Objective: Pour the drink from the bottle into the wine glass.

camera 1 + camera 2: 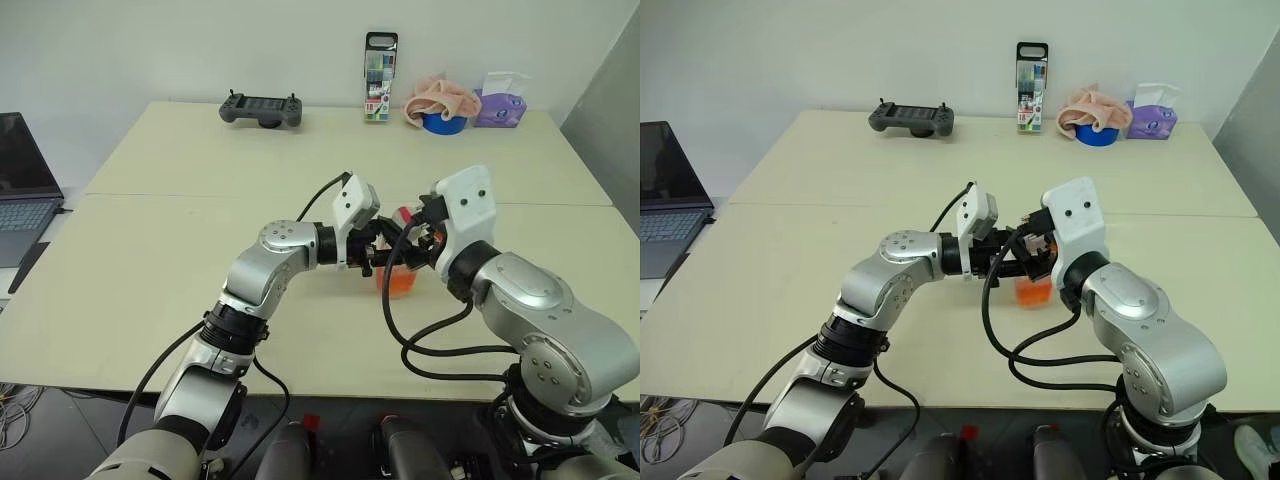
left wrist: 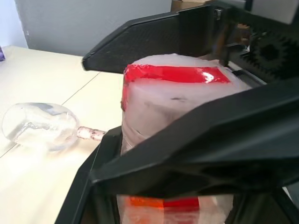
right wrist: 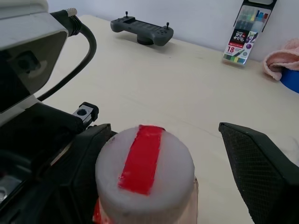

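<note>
Left claw [image 2: 154,154] clamped on bottle [image 2: 180,100] — right claw [image 3: 182,154] spread wide round its cap, wine glass [image 2: 39,126] lying tipped on tabletop [image 1: 150,250] behind the bottle, to the right.

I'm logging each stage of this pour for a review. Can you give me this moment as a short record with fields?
bottle: small clear plastic bottle with red-and-white cap, upright, orange drink inside
left gripper: left gripper shut on the bottle
right gripper: right gripper open, fingers either side of the cap
wine glass: clear stemmed wine glass lying on its side on the beige table
stage: cap on, nothing poured
</note>
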